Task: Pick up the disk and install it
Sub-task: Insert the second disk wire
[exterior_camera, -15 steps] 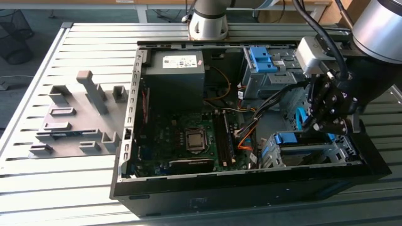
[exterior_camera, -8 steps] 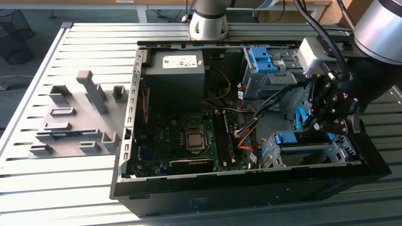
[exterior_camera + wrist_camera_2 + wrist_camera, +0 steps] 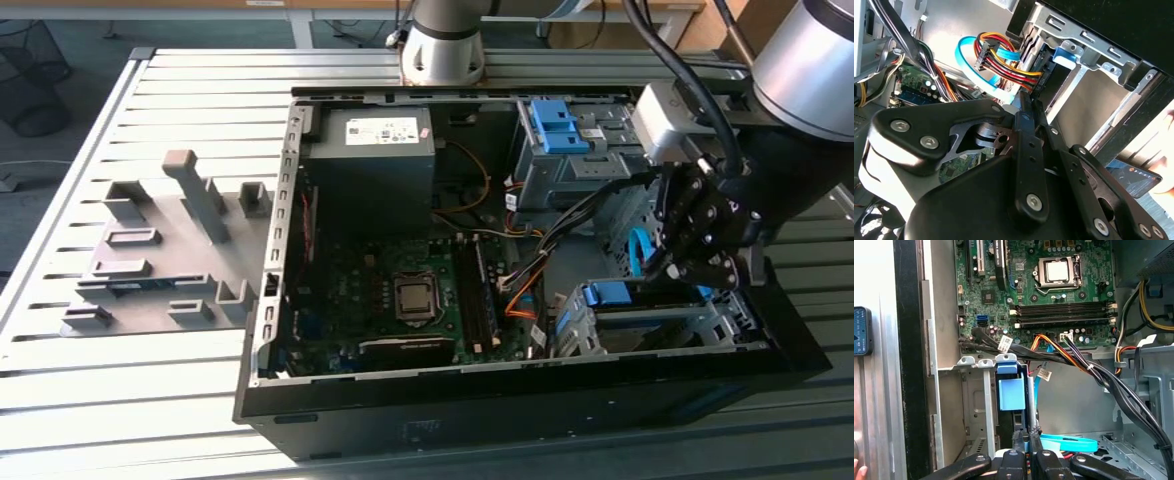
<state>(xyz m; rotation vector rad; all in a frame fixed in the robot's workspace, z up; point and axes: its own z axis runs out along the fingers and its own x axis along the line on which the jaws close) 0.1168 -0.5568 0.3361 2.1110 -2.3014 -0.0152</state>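
Inside the open computer case (image 3: 272, 300), the gripper (image 3: 681, 270) is seen at about three o'clock of the case in the exterior view, hanging just above the drive cage (image 3: 667, 325) at four o'clock. Its fingers (image 3: 1024, 440) are pressed together in both wrist views, with something thin most likely clamped between them. The disk (image 3: 625, 294) is found seated in that cage, its bright blue end turned towards the case's middle; the same blue end is shown in the first wrist view (image 3: 1011, 392) just beyond the fingertips and in the second wrist view (image 3: 1066, 54) inside the metal frame. Room around the gripper is crowded: a light blue flat cable (image 3: 974, 65) and a bundle of red, yellow and black wires (image 3: 1004, 62) are looped close beside the fingers, and thick black cables (image 3: 1114, 385) are strung across towards the motherboard (image 3: 400, 290) at seven o'clock. A large grey power supply (image 3: 371, 150) is set at eleven o'clock, and a second blue latch piece (image 3: 554, 125) is fixed on the upper bay at one o'clock. The case's dark front wall (image 3: 534, 420) borders the cage closely at six o'clock. Outside, at nine o'clock, a grey fixture (image 3: 160, 250) is laid on the slatted table (image 3: 134, 400), well apart from the gripper.
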